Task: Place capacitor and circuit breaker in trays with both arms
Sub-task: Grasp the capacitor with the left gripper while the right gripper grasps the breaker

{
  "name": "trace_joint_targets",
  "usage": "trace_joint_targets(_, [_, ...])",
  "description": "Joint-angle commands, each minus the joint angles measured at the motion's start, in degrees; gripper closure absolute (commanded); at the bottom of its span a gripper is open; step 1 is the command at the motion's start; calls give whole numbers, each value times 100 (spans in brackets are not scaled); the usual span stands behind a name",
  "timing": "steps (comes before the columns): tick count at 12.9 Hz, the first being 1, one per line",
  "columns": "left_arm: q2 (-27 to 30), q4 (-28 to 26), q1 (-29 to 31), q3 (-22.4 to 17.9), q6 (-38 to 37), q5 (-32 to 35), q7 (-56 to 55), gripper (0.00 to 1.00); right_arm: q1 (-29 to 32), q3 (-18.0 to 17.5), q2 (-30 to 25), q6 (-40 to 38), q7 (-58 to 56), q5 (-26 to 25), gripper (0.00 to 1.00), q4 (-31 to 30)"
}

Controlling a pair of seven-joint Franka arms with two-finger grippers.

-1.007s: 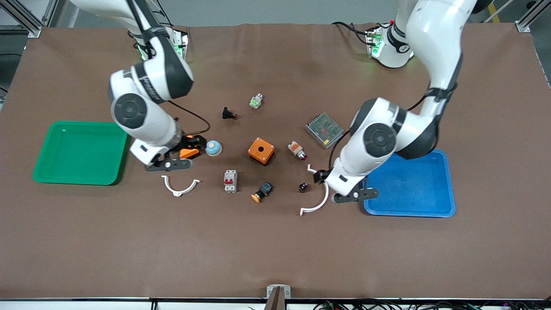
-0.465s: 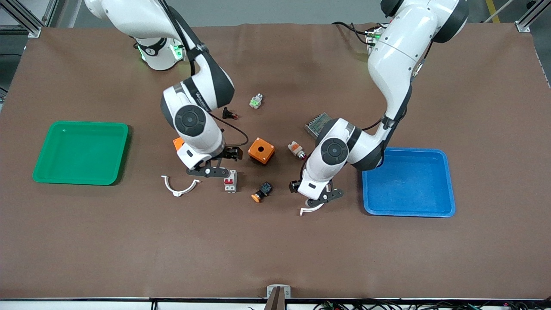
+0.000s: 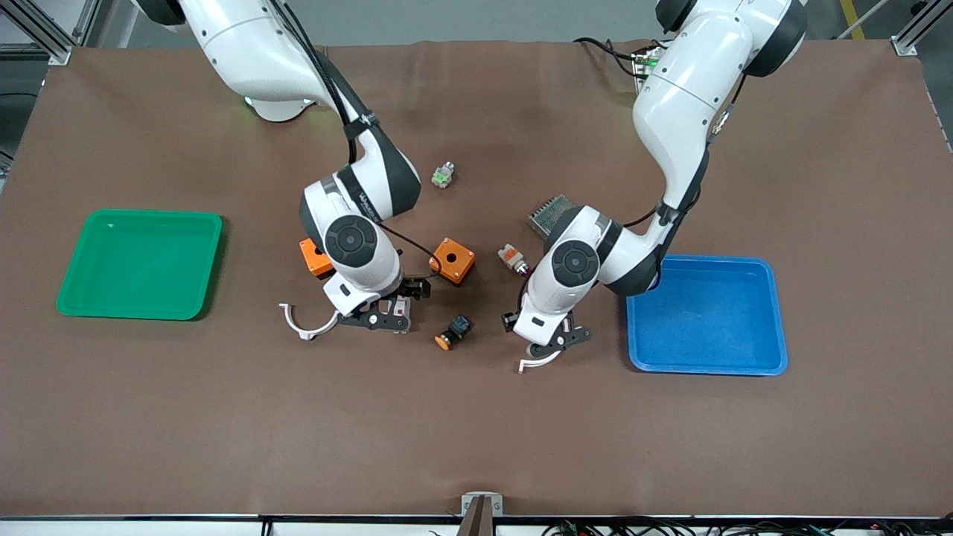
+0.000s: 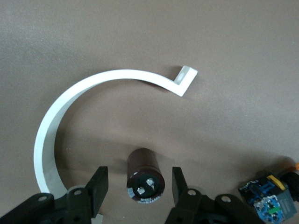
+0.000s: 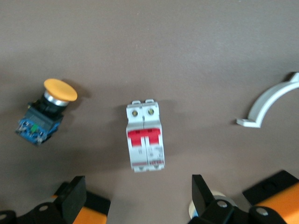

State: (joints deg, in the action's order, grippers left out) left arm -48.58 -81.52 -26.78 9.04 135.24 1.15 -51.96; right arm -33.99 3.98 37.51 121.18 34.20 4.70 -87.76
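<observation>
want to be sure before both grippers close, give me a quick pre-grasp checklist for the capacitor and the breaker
1. Left gripper straddles the capacitor: ok, a finger on each side, gaps still showing.
2. Capacitor clear of the white curved clip: ok, apart, though the clip's end lies close to one finger.
3. Right gripper lined up on the circuit breaker: ok, fingers wide open, breaker centred between them but ahead of the tips.
4. Orange-capped button out of the right gripper's path: ok, off to one side of the breaker.
5. Blue tray free to receive: ok.
6. Green tray free to receive: ok.
</observation>
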Motion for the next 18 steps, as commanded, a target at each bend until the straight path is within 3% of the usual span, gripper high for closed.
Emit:
trace_joint_targets(1, [-73,93,-82,-69,-6,96,-122,43,59,-2,300,212,16,110,0,242])
trace_joint_targets(2, [-64,93,-82,-69,-6,96,-113,48,59,-2,370,222,34,75,0,242])
trace_joint_targets(6, [-38,93,-82,-78,-59,218,-86,95,76,7,564,477,16,48,0,251])
trace_joint_targets(9, [391,40,67,-87,-759,665,-95,100,67,7,661,477,60,119,5,242])
trace_joint_targets(11, [883,-99,365,-78,-1331,685,1,100,76,7,696,468,165,128,27,233])
trace_joint_targets(12, [1094,-310,549,-78,-1333,685,149,100,94,7,696,451,279,119,61,242])
trace_joint_targets(13, [1322,-599,742,-78,-1333,685,377,100,111,7,696,450,297,119,73,242])
trace_joint_targets(15, [1840,-1336,1199,-78,-1333,685,904,100,103,7,679,459,306,127,87,251])
trace_joint_targets(18, [2229,-2400,2008,-78,-888,859,1775,100,242,42,495,346,262,127,92,426])
